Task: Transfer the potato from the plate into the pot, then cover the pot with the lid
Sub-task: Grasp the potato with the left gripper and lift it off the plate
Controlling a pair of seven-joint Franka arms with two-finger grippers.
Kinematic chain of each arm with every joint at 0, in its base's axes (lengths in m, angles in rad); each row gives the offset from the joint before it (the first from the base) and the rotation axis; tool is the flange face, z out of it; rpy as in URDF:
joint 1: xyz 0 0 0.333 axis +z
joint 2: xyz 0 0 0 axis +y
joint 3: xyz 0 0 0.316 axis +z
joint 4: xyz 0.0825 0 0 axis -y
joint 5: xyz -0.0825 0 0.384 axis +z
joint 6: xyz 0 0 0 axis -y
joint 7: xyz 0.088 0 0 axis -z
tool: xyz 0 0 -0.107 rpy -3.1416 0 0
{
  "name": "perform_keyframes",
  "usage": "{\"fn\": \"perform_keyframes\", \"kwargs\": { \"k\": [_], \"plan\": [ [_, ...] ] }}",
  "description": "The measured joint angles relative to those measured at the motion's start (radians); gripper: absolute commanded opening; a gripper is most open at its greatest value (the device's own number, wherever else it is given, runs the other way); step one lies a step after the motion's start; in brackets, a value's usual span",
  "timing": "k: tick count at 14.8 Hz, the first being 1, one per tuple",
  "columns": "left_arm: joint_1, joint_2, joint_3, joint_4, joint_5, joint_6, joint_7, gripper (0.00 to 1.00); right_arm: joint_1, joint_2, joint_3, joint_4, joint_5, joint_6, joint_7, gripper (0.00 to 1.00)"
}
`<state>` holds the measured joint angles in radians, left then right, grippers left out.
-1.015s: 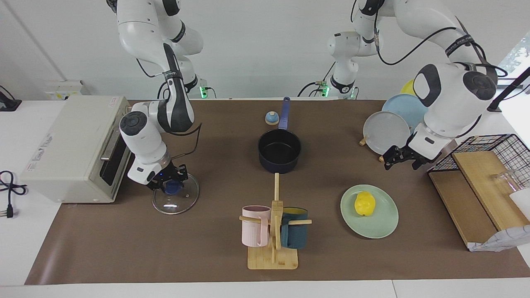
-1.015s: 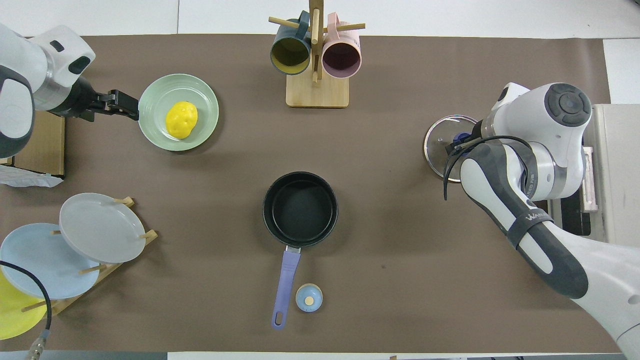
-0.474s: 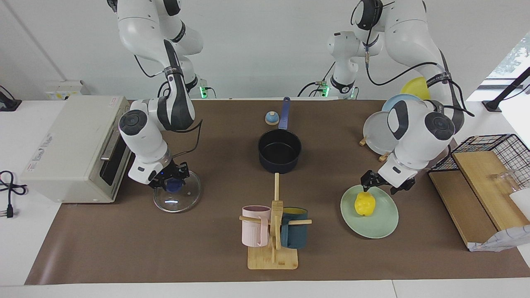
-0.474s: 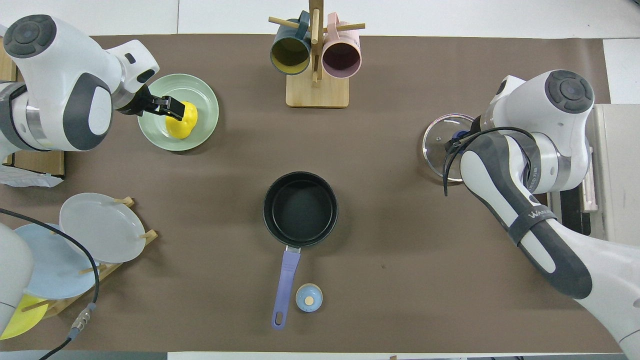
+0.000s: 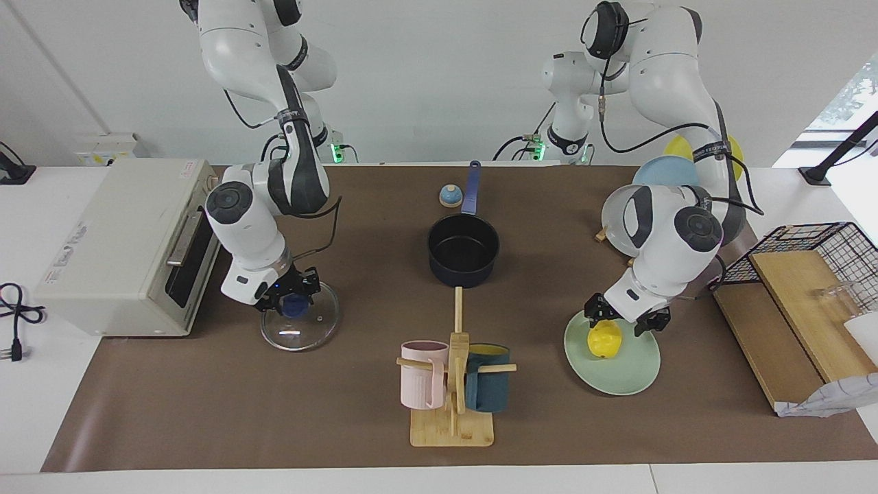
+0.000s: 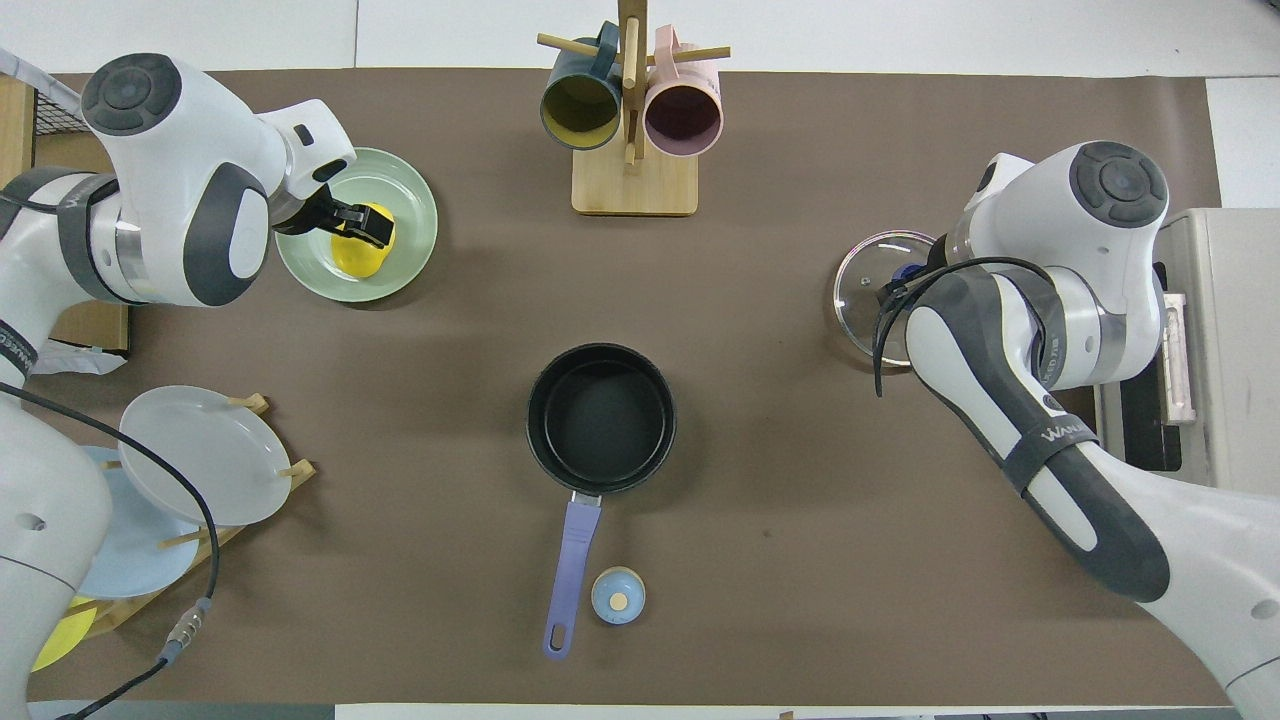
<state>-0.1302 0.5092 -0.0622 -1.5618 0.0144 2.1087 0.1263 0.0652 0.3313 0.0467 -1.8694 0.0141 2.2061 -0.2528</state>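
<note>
The yellow potato [image 5: 605, 341] [image 6: 360, 252] lies on the mint-green plate [image 5: 632, 374] [image 6: 408, 190] toward the left arm's end of the table. My left gripper [image 5: 621, 320] [image 6: 362, 226] hangs open just over the potato, one finger on each side of it. Mid-table stands the dark blue pot [image 5: 463, 248] [image 6: 600, 420], empty, with its handle pointing toward the robots. Toward the right arm's end, my right gripper [image 5: 293, 302] [image 6: 908, 276] is shut on the blue knob of the glass lid [image 5: 302, 331] [image 6: 865, 300].
A wooden mug rack [image 5: 453, 384] with a pink and a teal mug stands farther from the robots than the pot. A small bell [image 5: 449, 196] sits beside the pot handle. A toaster oven [image 5: 123, 240] is beside the lid. A plate rack [image 5: 641, 219] and a wire basket [image 5: 816, 247] flank the plate.
My left gripper swung in from beside the plate and came down over the potato, still open. My right gripper, shut on the knob, has carried the lid a little toward the pot.
</note>
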Motion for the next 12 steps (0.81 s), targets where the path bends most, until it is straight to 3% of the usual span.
{"fn": "perform_keyframes", "kwargs": {
  "k": [7, 12],
  "plan": [
    [-0.013, 0.012, 0.000, -0.032, 0.001, 0.056, 0.004, 1.00, 0.019, -0.009, 0.000, 0.059, -0.001, -0.108, 0.040, 0.00],
    [-0.021, 0.020, 0.001, -0.058, 0.013, 0.096, 0.005, 1.00, 0.019, -0.129, -0.004, 0.097, -0.001, -0.261, 0.051, 0.00]
  ]
}}
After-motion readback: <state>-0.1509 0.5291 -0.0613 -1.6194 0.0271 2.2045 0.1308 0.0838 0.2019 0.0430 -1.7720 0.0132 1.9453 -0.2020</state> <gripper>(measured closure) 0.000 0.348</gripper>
